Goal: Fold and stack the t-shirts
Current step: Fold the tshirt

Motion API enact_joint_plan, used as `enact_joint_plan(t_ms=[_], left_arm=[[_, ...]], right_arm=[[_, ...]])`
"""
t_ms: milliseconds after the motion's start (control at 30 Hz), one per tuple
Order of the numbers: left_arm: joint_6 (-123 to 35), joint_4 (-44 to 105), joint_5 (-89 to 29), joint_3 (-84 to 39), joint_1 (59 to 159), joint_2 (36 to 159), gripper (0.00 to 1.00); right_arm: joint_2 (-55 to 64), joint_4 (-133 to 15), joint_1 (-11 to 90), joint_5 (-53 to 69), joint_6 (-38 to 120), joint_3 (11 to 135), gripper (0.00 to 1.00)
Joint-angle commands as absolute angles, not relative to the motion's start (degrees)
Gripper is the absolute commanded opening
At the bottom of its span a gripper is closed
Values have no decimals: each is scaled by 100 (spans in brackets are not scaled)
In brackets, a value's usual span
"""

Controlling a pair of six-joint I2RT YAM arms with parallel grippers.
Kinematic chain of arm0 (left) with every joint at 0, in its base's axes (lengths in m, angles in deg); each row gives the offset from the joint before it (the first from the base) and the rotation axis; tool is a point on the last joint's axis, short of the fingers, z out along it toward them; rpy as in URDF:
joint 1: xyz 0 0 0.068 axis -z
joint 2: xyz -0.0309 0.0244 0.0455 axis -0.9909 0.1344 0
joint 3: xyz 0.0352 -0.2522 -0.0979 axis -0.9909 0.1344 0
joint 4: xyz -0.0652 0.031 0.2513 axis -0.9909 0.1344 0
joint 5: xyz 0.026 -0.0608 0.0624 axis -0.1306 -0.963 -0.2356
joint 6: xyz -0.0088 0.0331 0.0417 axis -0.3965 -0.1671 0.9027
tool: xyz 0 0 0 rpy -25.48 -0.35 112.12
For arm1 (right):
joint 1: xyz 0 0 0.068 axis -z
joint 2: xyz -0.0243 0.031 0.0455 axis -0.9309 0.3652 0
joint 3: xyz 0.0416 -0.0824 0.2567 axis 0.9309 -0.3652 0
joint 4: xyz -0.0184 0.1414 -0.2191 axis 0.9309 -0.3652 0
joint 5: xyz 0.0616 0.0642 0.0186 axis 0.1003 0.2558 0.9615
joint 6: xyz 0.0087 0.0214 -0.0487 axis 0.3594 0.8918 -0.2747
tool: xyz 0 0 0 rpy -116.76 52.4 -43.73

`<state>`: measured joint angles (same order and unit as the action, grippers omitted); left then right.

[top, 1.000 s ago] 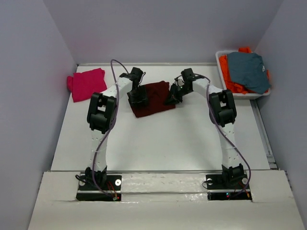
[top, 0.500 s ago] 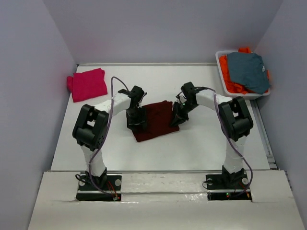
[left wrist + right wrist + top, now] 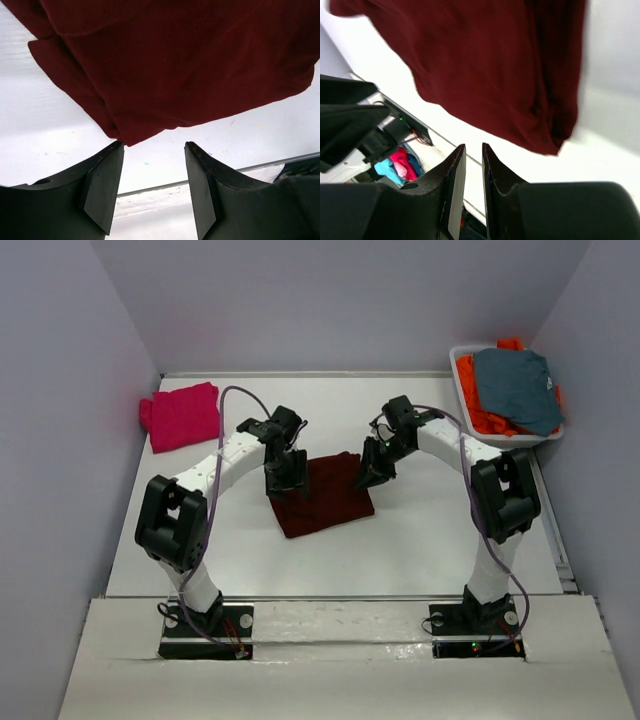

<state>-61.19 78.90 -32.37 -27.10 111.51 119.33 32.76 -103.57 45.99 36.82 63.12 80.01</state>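
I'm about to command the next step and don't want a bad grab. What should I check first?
1. Maroon t-shirt folded, flat mid-table: ok.
2. Left claw open, empty, at its far-left corner: ok.
3. Right claw open enough to grab: not ok, nearly shut, nothing held.
4. Pink t-shirt folded, far left, free to stack on: ok.
5. Claws clear of the cloth: ok.
6. Bin emptied: not ok, grey-blue t-shirt on top.
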Motion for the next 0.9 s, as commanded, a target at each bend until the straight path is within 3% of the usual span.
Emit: enact_joint_plan(t_ms=[0, 467, 867], left_arm=[[-5947, 7835, -3299, -3058, 11198, 12169, 63], [-5665, 7773, -3414, -4376, 11198, 13857, 62], [-5700, 7887, -3194, -4790, 10690, 13937, 62]], right_arm=[[3650, -10260, 4537, 3943, 6346, 8543, 26], [5241, -10154, 4485, 4305, 6171, 9852, 25], [6147, -10576, 4485, 4366, 6152, 11163, 25]])
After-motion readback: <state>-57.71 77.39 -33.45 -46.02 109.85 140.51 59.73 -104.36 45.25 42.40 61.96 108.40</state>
